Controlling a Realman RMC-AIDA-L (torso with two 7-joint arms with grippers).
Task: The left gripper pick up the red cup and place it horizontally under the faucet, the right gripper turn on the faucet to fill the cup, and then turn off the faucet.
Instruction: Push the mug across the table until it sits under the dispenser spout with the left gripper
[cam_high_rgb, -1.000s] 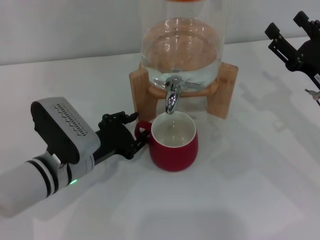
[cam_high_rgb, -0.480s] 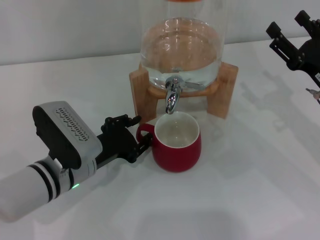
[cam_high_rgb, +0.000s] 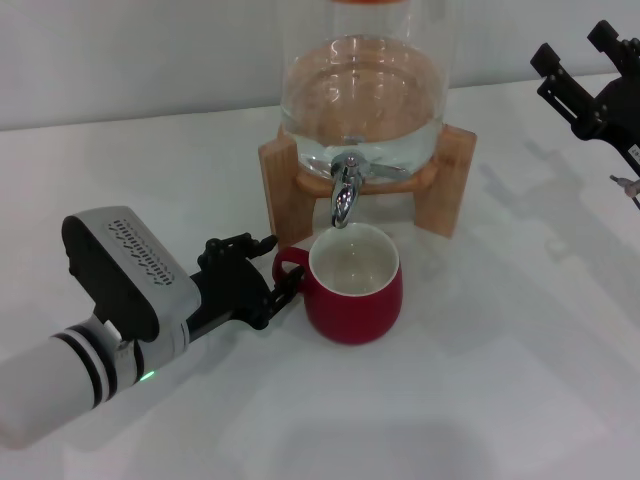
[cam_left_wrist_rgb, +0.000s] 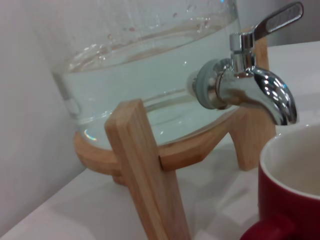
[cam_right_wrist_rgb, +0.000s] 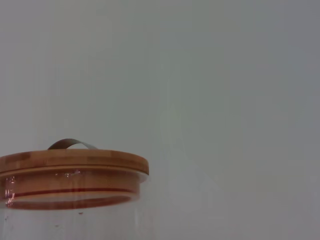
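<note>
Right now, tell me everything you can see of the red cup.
The red cup is a squat, rounded, glossy dark red mug, ceramic by its look, white inside and showing no water. It stands upright on the white table, its mouth right below the faucet spout, not touching it. Its small loop handle points toward the left gripper, whose fingertips sit at the handle; whether they clamp it is unclear. The left wrist view shows its rim and handle beneath the spout.

Dark red cup w/ white inside, chrome faucet, light wood stand (clear glass above).
</note>
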